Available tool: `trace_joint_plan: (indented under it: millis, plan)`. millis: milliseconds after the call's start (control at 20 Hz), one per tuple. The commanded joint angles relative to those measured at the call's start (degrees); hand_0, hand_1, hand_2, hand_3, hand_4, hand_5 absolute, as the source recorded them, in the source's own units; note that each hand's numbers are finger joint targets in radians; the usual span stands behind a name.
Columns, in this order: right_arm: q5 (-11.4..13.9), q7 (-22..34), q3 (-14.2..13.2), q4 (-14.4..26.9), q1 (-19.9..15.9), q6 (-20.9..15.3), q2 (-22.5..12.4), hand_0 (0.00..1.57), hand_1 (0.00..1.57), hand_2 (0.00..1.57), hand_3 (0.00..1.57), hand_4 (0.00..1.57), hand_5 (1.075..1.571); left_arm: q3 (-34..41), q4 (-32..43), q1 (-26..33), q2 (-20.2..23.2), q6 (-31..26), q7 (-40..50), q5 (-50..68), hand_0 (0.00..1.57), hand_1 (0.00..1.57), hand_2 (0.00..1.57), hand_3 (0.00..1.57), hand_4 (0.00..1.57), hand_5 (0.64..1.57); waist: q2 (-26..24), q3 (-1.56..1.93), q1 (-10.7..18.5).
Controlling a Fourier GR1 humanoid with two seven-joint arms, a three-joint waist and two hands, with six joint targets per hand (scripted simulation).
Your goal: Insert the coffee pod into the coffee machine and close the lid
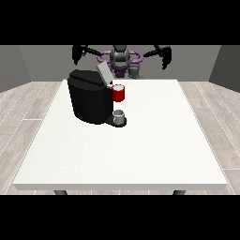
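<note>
Altogether one white table (140,154) carries one black coffee machine (90,99), its lid (104,73) tilted up, with one red thing at the machine (118,93) and one grey thing (119,116) on the machine's base below it, which I cannot tell for the pod. Two black hands hang raised beyond the table's far edge, well apart from all this: the hand at the view's left (78,53) above and behind the machine, the hand at the view's right (164,56) far to the side of it; whether either hand's grasp is spread or closed, I cannot tell.

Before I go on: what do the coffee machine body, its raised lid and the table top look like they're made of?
Coffee machine: black, probably plastic; dull, no bright glints. Lid: light grey flat panel tilted up, plastic or metal, can't tell which. Table: white, matte, even surface with no grain; likely laminate or painted board.
</note>
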Motion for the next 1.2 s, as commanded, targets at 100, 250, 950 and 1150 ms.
trace_joint_plan:
  millis: [100, 250, 950, 1150]
  plan:
    - [0.66, 3.63, 2.71, -4.81, -4.6, 4.38, -2.85, 0.0, 0.0, 0.0, 0.0, 0.11, 1.571, 0.6, -3.88, 4.0, -1.1, -0.06, 1.15, 3.38, 0.0, 0.0, 0.0, 0.0, 0.37, 1.571, 0.39, 0.0, 0.77]
    - [1.04, 4.17, 2.49, -5.2, -5.24, 4.08, -3.12, 0.0, 0.0, 0.0, 0.0, 0.08, 1.571, -2.43, -9.36, 5.56, -1.26, -0.48, 4.84, 4.96, 0.0, 0.0, 0.0, 0.0, 0.41, 1.571, 0.36, 0.01, 1.83]
    - [-8.78, 8.43, -6.94, 4.63, -17.49, 5.55, -5.14, 0.0, 0.0, 0.0, 0.0, 0.1, 1.571, -9.92, -26.33, 12.87, -0.76, -1.2, 6.82, 10.49, 0.0, 0.0, 0.0, 0.0, 0.32, 1.571, 10.57, 0.02, 6.41]
    - [-8.74, 5.14, -8.67, 9.21, -19.86, 5.5, -7.02, 0.0, 0.0, 0.0, 0.0, 0.07, 1.571, -11.15, -32.54, 11.53, -0.63, -2.85, 9.33, 12.95, 0.0, 0.0, 0.0, 0.0, 0.35, 1.571, 15.07, 0.04, 8.45]
